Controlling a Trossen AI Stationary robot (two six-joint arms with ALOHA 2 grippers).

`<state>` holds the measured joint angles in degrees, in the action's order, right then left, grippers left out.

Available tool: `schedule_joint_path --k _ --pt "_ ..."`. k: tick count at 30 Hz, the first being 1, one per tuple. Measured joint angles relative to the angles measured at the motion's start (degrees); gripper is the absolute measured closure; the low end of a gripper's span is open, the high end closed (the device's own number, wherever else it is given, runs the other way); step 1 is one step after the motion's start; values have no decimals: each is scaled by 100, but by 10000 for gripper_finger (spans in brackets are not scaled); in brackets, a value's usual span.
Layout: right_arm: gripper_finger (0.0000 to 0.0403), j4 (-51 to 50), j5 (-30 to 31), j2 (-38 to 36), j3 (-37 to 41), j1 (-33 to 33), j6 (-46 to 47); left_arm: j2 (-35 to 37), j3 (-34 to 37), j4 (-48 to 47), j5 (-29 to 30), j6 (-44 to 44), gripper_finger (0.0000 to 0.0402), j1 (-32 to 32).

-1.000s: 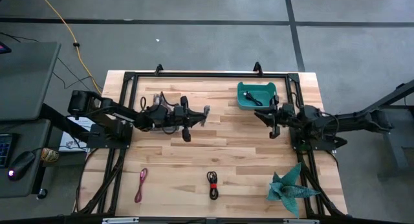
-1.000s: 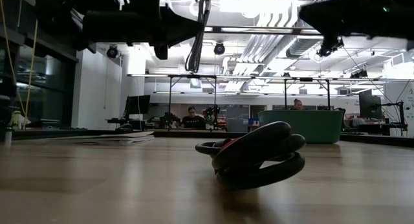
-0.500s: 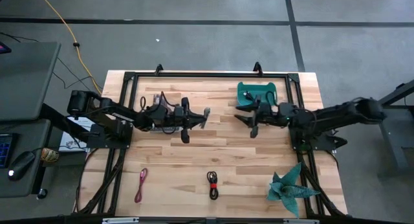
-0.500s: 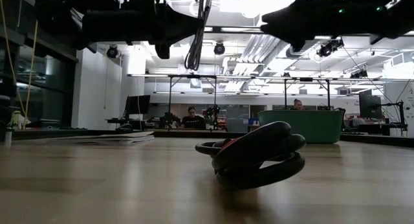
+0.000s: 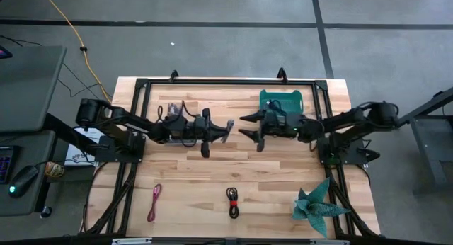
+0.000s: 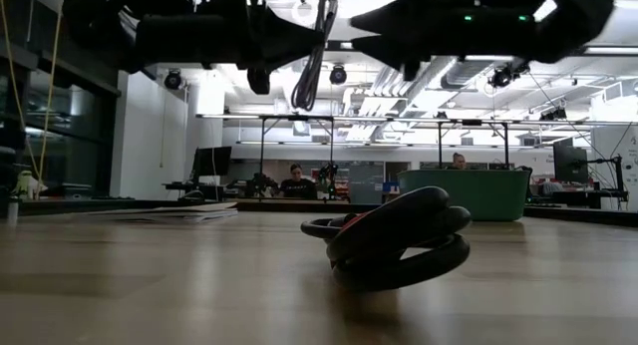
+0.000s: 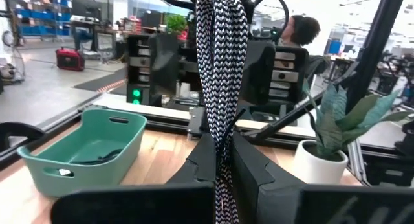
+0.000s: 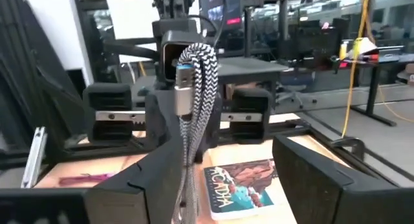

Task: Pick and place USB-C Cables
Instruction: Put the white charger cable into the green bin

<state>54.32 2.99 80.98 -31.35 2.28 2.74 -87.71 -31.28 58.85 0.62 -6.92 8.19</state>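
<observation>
Braided cable between left gripper's jaws

This is a robotics lab in a large open industrial hall. The low view shows a high ceiling with exposed ducts and strip lights, metal test frames and 2 people seated at monitors. From above, a wooden bench with black framing stands on grey concrete floor marked with dark lines.
</observation>
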Motion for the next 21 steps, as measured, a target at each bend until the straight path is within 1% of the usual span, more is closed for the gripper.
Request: schedule_joint_path --k 4,9,16,21 --pt "174 -135 -311 313 -397 -2 -57 -31 -8 -2 0 0 401 2" --pt "174 -137 -238 626 -726 0 -65 -32 -8 63 -1 -41 401 -36" --pt "174 -132 -358 1009 -1055 0 -24 -32 -10 92 0 -41 401 -74" --pt "174 -132 -525 1016 -1096 4 -126 -32 -12 94 0 -37 401 -74"
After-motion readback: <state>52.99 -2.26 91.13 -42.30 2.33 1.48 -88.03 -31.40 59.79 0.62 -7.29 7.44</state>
